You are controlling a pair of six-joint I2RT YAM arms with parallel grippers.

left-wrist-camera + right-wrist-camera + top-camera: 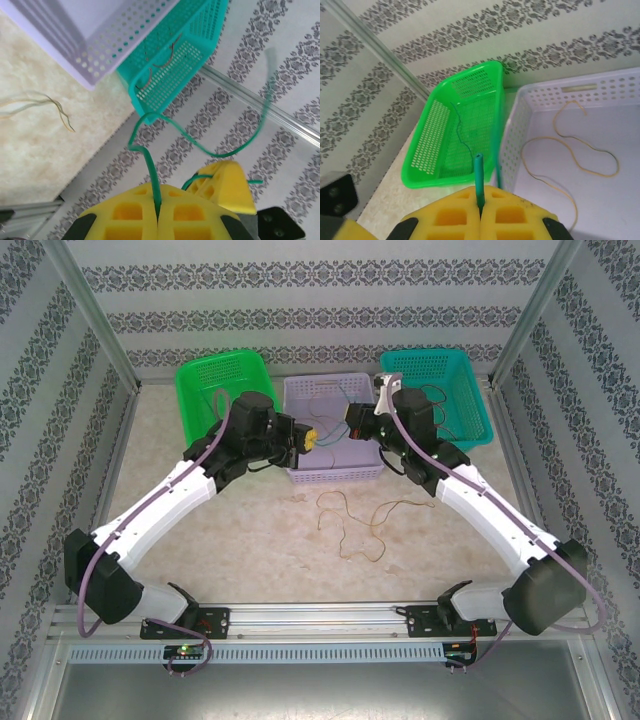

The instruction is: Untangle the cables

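Cables: we see one green cable (150, 165) pinched in both claws, its slack looping freely through the air between them.
Left claw (157, 215): clamped on the green cable, which rises out of the seam between its yellow pads.
Right claw (481, 212): clamped on the same cable near its end, with a short stub standing above the pads.
Other cables: a yellow cable (580, 165) lies coiled in the lavender basket (335, 475) beneath both claws. Loose strands (345, 525) lie on the table (250, 550) on the near side of the claws, towards the arm bases. Thin dark wires sit in the teal basket (470, 435), out to the right of the right claw. One more sits in the green basket (195, 405), left of the left claw.
Handling: we judge them very light, limp but springy, keeping their curls. The smooth coating may slip through soft pads, and a hard pull could tighten a snag.
Where to hold: across the strand, near an end or just beside a crossing.
Writing: we can read no brand or label anywhere.
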